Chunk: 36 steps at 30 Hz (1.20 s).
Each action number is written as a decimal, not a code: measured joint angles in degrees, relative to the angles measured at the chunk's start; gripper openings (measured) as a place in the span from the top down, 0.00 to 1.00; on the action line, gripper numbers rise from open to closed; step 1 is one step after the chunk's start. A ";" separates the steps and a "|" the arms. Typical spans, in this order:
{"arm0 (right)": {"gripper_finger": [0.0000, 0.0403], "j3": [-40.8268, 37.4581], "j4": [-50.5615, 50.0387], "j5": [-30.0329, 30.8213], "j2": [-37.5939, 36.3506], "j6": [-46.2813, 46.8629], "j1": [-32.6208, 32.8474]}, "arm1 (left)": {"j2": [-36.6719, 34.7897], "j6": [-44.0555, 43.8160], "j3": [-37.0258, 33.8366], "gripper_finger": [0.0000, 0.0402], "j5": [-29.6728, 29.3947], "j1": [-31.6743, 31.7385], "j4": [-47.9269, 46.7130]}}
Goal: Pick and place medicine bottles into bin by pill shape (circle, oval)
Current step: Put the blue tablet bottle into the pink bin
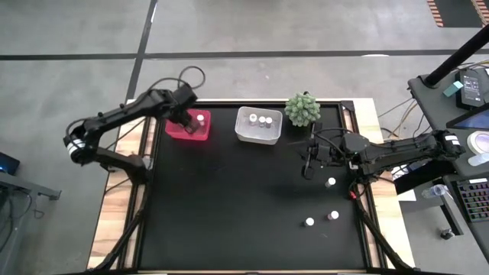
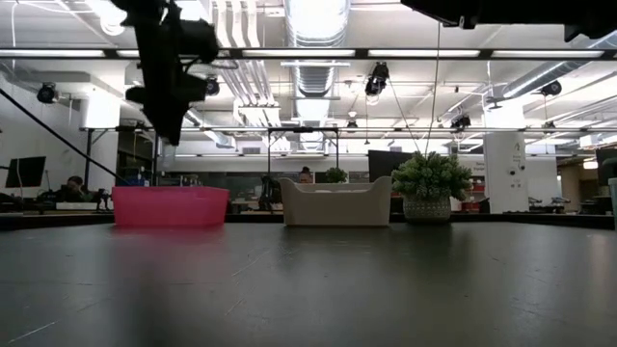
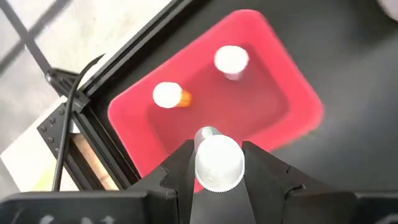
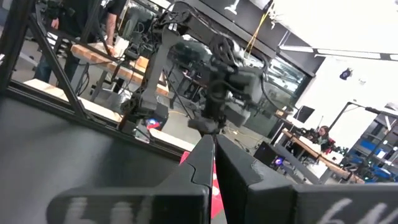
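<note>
My left gripper [image 3: 219, 155] hangs over the red bin [image 3: 292, 93], shut on a white-capped medicine bottle [image 3: 219, 165]. Two more bottles are in that bin: a white-capped one [image 3: 231, 60] and an amber-bodied one [image 3: 169, 96]. In the high view the red bin [image 1: 177, 130] stands at the far left and a white bin [image 1: 243, 131] holding bottles [image 1: 258, 120] stands beside it. Three loose bottles [image 1: 331, 182] [image 1: 334, 215] [image 1: 309, 222] stand on the black table at the right. My right gripper [image 4: 213, 155] waits shut above the table's right half, holding nothing. My left gripper pinches the bottle between its two fingers [image 3: 180, 163], one on each side, at its white cap end [image 3: 219, 177]. The fingers come from above, slanting down. The bottle is lifted clear, above the near part of the red bin.
A green spiky plant [image 1: 303, 109] stands at the far edge, right of the white bin. The black table [image 1: 229, 206] has wooden borders and a metal frame on both sides. In the low view the red bin [image 2: 171, 205], white bin [image 2: 335, 202] and plant [image 2: 431, 188] stand in a row.
</note>
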 joint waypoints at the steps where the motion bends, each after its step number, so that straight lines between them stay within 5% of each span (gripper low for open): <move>1: 0.98 0.00 0.00 -0.01 0.00 0.00 -0.14 | 0.14 0.60 -0.78 0.76 0.90 1.95 1.21; 12: 0.98 0.00 -0.13 0.02 0.00 0.06 -0.20 | 2.62 2.62 -8.57 0.76 6.10 13.32 12.94; 36: 0.98 0.00 -0.15 0.02 0.00 0.06 -0.20 | 4.32 2.20 -14.72 0.75 7.61 16.72 19.94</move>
